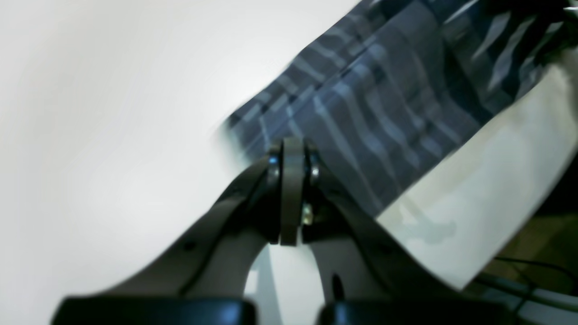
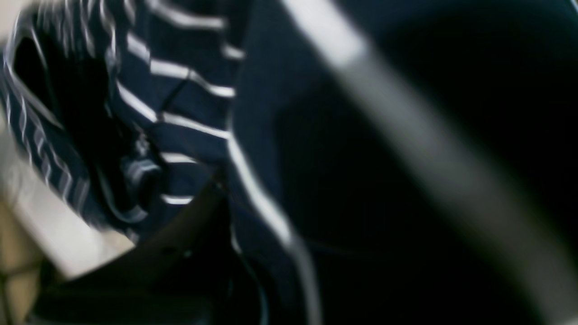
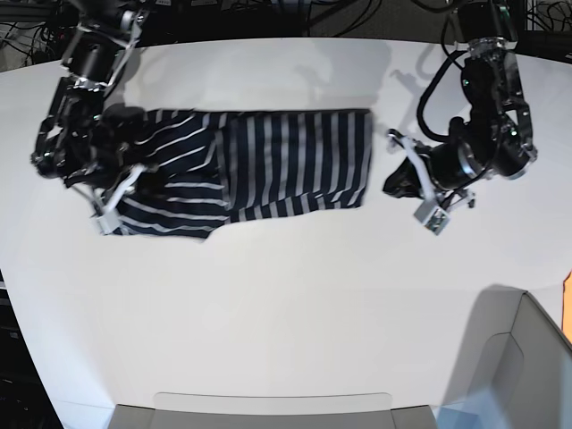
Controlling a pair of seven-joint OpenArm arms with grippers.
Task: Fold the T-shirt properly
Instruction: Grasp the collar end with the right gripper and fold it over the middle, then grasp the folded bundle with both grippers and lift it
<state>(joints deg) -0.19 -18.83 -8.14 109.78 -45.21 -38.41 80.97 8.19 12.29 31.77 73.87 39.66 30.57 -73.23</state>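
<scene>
T-shirt lies partly bunched on desk, between my claws. Right claw pinches its sleeve end; grip looks thin, fabric may slip mid-fold. Left claw, pressed together empty beside the hem, can't pin it, so cloth may drag.

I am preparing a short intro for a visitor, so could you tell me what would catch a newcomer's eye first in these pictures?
The dark striped T-shirt stands out most, lying on the white table toward its far left. The right gripper is down on the shirt's left end, with fabric filling its wrist view. The left gripper sits shut just off the shirt's right edge.
</scene>
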